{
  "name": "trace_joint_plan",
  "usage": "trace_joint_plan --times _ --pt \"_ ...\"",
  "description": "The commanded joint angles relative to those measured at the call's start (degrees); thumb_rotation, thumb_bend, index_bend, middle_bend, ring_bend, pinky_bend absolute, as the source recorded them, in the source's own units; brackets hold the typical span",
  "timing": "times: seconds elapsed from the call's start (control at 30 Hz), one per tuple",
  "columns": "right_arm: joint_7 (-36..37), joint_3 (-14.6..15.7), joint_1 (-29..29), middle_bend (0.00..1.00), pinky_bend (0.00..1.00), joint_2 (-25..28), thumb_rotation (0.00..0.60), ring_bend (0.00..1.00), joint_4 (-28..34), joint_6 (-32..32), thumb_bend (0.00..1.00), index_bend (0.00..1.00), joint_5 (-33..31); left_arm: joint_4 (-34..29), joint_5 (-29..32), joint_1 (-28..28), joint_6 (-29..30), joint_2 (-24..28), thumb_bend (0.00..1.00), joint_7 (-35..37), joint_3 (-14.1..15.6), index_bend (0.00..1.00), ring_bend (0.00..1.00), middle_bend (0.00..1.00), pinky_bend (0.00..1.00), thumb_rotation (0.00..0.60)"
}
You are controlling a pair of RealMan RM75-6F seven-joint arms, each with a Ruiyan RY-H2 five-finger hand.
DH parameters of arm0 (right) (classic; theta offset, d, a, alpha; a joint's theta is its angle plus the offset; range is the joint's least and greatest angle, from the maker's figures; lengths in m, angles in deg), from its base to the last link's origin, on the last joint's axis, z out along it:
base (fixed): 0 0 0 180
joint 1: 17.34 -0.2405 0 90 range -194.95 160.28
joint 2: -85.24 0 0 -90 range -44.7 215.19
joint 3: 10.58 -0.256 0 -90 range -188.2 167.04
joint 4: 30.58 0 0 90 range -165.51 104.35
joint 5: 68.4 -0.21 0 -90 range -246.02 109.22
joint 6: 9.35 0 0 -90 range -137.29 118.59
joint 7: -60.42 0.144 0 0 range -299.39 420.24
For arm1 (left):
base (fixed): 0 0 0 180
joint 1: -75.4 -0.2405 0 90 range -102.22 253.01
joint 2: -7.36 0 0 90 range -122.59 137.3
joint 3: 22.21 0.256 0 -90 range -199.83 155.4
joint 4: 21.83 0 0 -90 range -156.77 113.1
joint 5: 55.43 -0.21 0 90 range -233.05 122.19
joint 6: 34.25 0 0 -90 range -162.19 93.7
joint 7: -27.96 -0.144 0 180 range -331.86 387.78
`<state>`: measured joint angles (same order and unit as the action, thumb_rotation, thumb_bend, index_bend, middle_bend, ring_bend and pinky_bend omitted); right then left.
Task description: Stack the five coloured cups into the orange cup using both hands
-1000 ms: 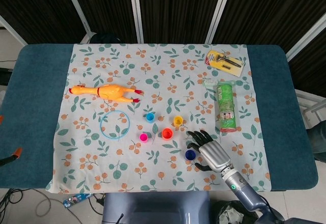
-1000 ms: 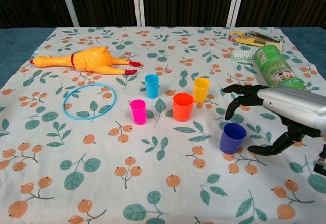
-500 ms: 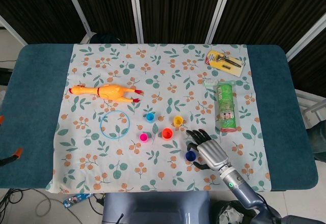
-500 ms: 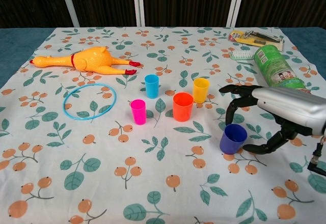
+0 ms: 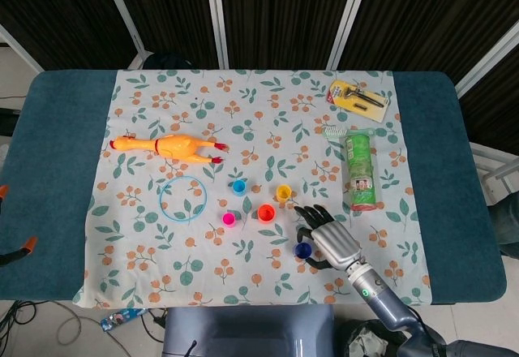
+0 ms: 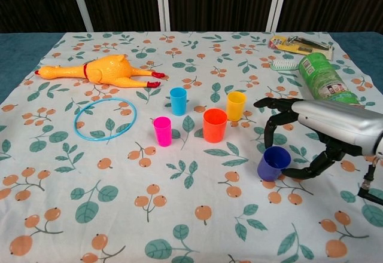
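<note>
Over the last second the right hand (image 6: pixel 311 137) has closed in around the purple cup (image 6: pixel 272 162), fingers spread, not yet gripping

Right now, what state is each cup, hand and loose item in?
purple cup: upright, between right hand's fingers
right hand: fingers spread around purple cup, contact unclear
orange cup: upright, empty
yellow cup: upright
blue cup: upright
pink cup: upright
green bottle: lying down
rubber chicken: lying down
</note>
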<state>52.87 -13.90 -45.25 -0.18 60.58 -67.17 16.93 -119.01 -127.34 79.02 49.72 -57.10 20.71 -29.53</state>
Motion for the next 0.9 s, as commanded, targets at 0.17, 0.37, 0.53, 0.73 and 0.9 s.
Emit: trace_joint_plan --times 0.17,0.37,0.53,0.73,0.9 --pt "1.25 -0.92 -0.72 0.00 0.03 1.81 0.600 0.00 2.36 0.21 0.34 0.49 -0.56 -0.07 0.16 0.02 -0.12 0.13 0.17 0.04 -0.02 0.07 0.00 0.03 0.00 0.600" --pt "4.81 -3.56 -2.67 0.00 0.03 4.83 0.600 0.00 5.61 2.62 0.34 0.49 -3.09 -0.19 0.24 0.02 -0.16 0.22 0.17 -0.10 0.02 0.07 0.00 0.03 0.00 0.600" --pt "4.32 -7.21 -5.80 0.00 0.03 6.99 0.600 0.00 6.82 5.27 0.34 0.49 -5.83 -0.21 0.38 0.01 -0.06 0.20 0.17 -0.10 -0.06 0.07 0.00 0.03 0.00 0.600" --pt "2.28 -10.09 -9.00 0.00 0.03 7.40 0.600 0.00 6.95 8.45 0.34 0.49 -10.49 -0.12 0.44 0.13 -0.27 0.12 0.17 -0.19 -0.03 0.07 0.00 0.03 0.00 0.600" --pt "-0.51 -11.94 -11.41 0.00 0.03 6.32 0.600 0.00 6.32 9.41 0.34 0.49 -14.63 -0.05 0.67 0.07 -0.14 0.18 0.17 -0.06 -0.18 0.07 0.00 0.03 0.00 0.600"
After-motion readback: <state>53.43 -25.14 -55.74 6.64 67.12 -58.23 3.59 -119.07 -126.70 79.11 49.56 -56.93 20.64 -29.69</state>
